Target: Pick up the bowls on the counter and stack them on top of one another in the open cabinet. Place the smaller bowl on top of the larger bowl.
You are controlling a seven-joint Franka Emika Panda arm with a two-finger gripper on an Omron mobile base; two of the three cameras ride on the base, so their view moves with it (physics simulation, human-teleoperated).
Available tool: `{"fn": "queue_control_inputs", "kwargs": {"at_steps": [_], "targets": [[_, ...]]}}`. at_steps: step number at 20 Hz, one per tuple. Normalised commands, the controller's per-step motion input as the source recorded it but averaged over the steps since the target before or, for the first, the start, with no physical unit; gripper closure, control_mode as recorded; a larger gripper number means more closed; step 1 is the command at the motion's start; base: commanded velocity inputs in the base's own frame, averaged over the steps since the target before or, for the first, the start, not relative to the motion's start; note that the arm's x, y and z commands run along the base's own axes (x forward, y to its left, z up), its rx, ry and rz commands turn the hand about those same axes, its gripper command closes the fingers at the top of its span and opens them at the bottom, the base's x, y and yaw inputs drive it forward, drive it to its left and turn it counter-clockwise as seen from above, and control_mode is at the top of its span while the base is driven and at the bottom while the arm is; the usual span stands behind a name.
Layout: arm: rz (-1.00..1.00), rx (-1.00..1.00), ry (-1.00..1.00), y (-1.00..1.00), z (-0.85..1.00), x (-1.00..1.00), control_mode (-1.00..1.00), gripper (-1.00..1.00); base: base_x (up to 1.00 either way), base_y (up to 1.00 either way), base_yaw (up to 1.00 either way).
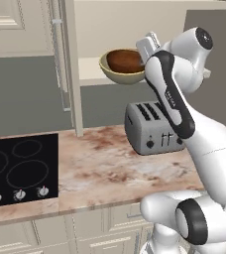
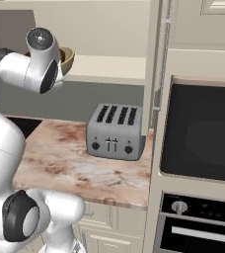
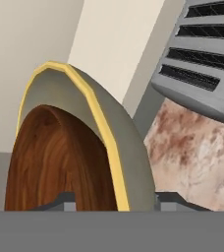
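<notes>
Two dark fingertips of the claw (image 3: 111, 199) rise at the bottom of the hand view, one on each side of the stacked bowls' near rims, and they hold the beige bowl. In the left base view the hand is up at the open cabinet (image 1: 144, 20), its white head just beside the bowls. The brown bowl (image 1: 125, 60) sits nested inside the beige bowl (image 1: 122, 74), and the beige one is held in the air by the claw, in front of the cabinet shelf's edge. Close up, the brown bowl (image 3: 55, 162) shows a wood-like grain inside the yellow-edged rim of the beige bowl (image 3: 109, 142). In the right base view a sliver of the beige bowl (image 2: 67, 58) peeks from behind the arm's upper joint. Below the cabinet, a silver four-slot toaster (image 1: 152, 128) stands on the counter (image 1: 100, 168), and a black cooktop (image 1: 21, 168) lies further left. An oven (image 2: 203, 133) stands at the counter's right end.
</notes>
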Motion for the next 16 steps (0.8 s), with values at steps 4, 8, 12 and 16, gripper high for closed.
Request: {"fn": "queue_control_inputs", "kwargs": {"at_steps": [4,8,12,16], "targets": [[0.00,-0.02,-0.02,-0.17,0.00,0.66,-1.00,1.00,0.00,0.00,0.00],[0.00,0.00,0.00,-0.18,0.00,0.68,-1.00,1.00,0.00,0.00,0.00],[0.00,0.00,0.00,-0.08,0.00,0.61,-1.00,1.00,0.00,0.00,0.00],[0.00,0.00,0.00,0.00,-0.16,0.45,-1.00,1.00,0.00,0.00,0.00]]}}
